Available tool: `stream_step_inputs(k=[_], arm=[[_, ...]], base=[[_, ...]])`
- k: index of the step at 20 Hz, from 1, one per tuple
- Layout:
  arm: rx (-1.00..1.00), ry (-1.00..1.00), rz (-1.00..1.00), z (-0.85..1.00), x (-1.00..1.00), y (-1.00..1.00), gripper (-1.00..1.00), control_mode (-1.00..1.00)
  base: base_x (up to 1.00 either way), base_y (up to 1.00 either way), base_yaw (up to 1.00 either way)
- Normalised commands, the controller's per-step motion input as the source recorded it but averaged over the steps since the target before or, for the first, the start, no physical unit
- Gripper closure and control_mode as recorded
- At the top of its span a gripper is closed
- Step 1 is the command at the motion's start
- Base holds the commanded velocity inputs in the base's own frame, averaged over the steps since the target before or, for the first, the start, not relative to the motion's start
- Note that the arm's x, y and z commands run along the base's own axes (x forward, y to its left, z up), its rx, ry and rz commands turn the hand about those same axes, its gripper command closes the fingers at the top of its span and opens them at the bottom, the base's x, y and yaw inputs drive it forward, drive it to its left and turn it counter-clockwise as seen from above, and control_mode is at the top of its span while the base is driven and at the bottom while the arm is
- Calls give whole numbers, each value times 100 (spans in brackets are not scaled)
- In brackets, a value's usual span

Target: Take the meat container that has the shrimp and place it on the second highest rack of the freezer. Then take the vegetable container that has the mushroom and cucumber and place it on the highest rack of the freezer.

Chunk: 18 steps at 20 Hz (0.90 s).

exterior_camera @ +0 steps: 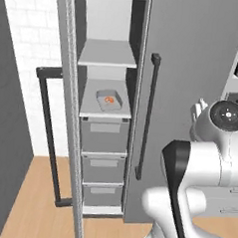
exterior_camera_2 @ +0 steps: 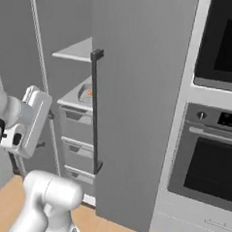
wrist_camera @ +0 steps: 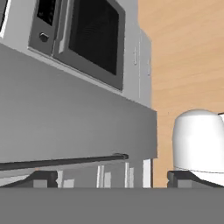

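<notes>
The freezer (exterior_camera: 108, 18) stands open. On its lower shelf (exterior_camera: 91, 109), the second highest rack, rests the meat container (exterior_camera: 108, 101), a pale grey tray holding the orange shrimp (exterior_camera: 110, 99). Its edge also peeks past the closed door in the right base view as the meat container (exterior_camera_2: 85, 93). The highest rack (exterior_camera: 107, 55) is bare. My gripper (wrist_camera: 113, 178) is open, with nothing between its dark fingertips (wrist_camera: 43, 178). It is drawn back from the freezer and faces the grey door and the ovens. The vegetable container with the mushroom and cucumber is out of view.
The freezer door (exterior_camera: 66, 113) is swung open to the left, its black bar handle (exterior_camera: 49, 136) sticking out. A closed grey door (exterior_camera: 194, 70) with a handle (exterior_camera: 148, 118) adjoins on the right. Built-in ovens (exterior_camera_2: 210, 162) stand further right. Three grey drawers (exterior_camera: 102, 162) sit below the shelves.
</notes>
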Motion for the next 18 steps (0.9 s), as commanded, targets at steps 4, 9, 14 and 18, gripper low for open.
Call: stream_step_inputs(k=[4, 9, 14, 18], arm=[[0, 0, 0, 0, 0, 0, -100, 100], [0, 0, 0, 0, 0, 0, -100, 100], [0, 0, 0, 0, 0, 0, -100, 100], [0, 0, 0, 0, 0, 0, -100, 100]], base=[[-51, 0, -75], [-4, -27, -69], [6, -68, -55], [39, -71, -50]])
